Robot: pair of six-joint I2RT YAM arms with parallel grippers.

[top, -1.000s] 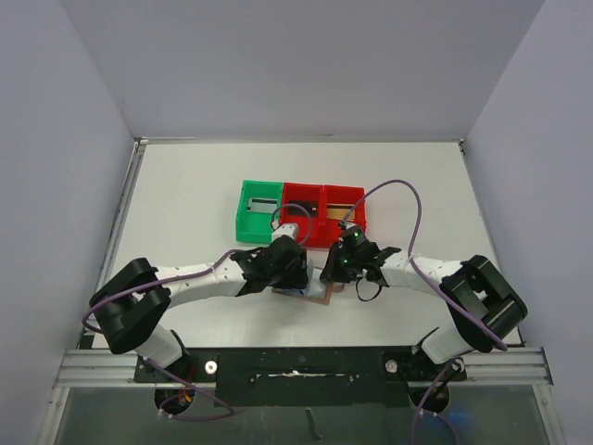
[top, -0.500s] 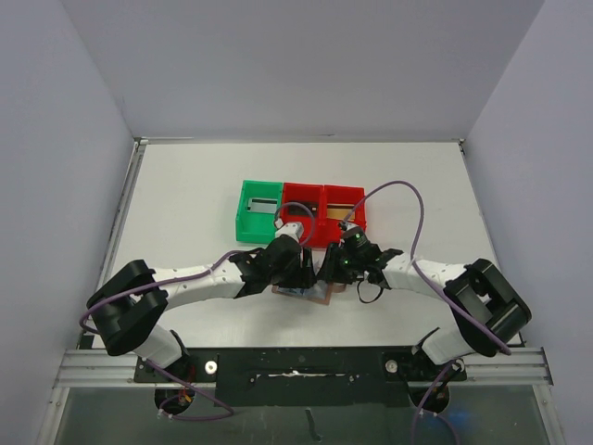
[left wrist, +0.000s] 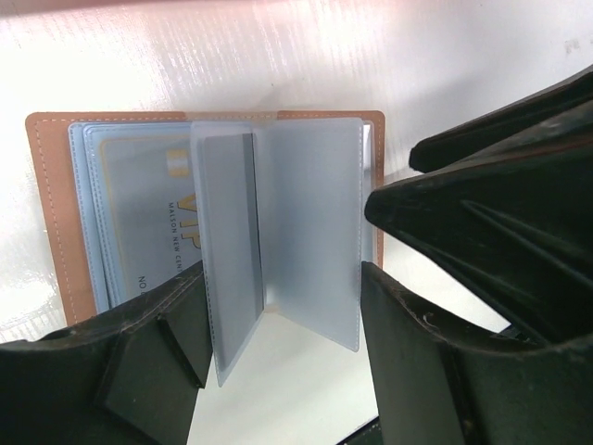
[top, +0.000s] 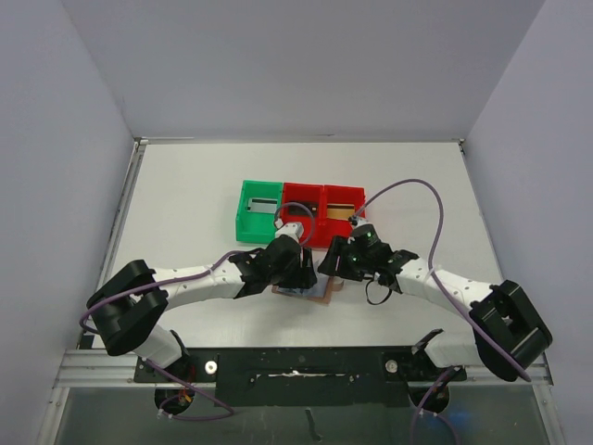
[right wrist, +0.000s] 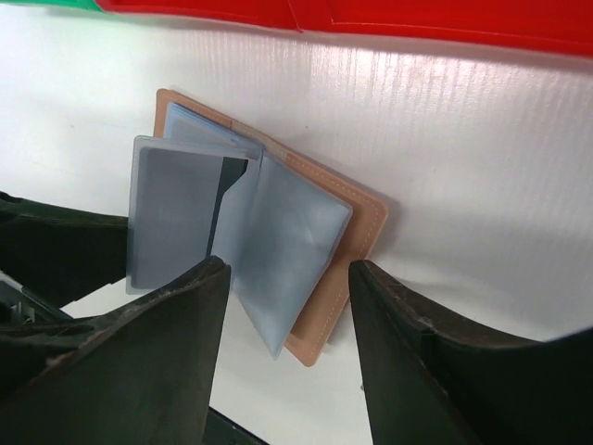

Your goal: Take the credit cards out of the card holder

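Fanning stage: holder (left wrist: 56,204) lies open on the table by the red bins (right wrist: 417,19), VIP card (left wrist: 153,213) unpulled. Your left gripper (left wrist: 283,287) and right gripper (right wrist: 287,269) gape around upright sleeves (left wrist: 310,222), gripping nothing. Next, pinch that card's edge and slide it out.

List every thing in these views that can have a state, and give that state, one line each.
Brown leather bifold card holder: open, lying flat on the table.
Its clear plastic sleeves: fanned up, standing off the leather.
Pale VIP card: in a sleeve, not taken out.
Left gripper: open, fingers either side of the sleeves.
Right gripper: open, holding nothing.
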